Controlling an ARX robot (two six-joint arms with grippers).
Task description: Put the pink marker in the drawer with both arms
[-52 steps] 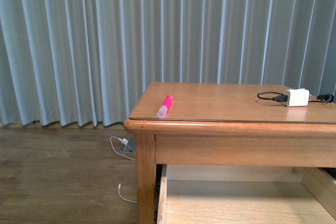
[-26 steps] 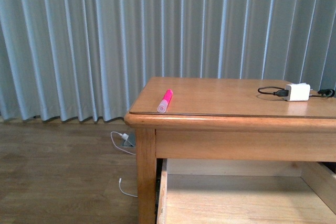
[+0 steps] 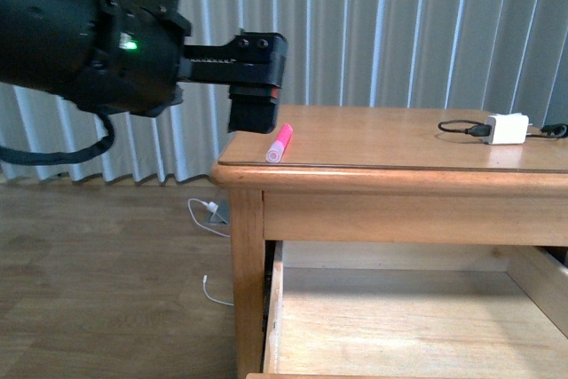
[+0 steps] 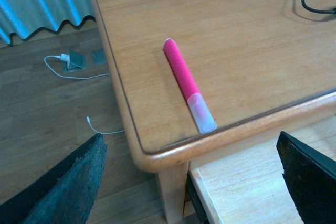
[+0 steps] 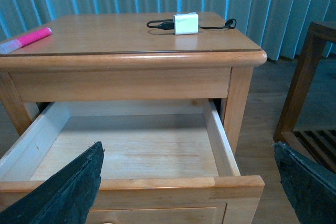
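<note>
Grey pleated curtain (image 3: 399,24) behind, wood-plank floor (image 3: 106,290), a white cord (image 3: 209,219) trailing on it by the table leg. Honey-coloured wooden table (image 3: 399,144) fills the right of the front view.

Pink marker (image 3: 280,143) lies flat on the tabletop near the left front corner, with its pale cap end toward the front edge and its hot-pink body angled back. Nothing is touching it.

Left gripper (image 3: 253,117) hangs above the table's left side, just beside the marker and apart from it. In the left wrist view its fingers (image 4: 73,182) are spread wide, with the marker in the open space below them. Nothing is held.

The drawer (image 3: 273,317) under the top is pulled out, showing its pale wood interior. Right gripper (image 5: 187,148) sits in front of it, over the front rim. Its black fingers (image 5: 307,182) are set wide apart, gripping nothing.

A white charger block (image 3: 507,129) with a looped black cable (image 3: 461,128) sits on the far right of the tabletop, well apart from the marker. The right wrist view shows a darker wooden frame (image 5: 310,77) standing beside the table.
</note>
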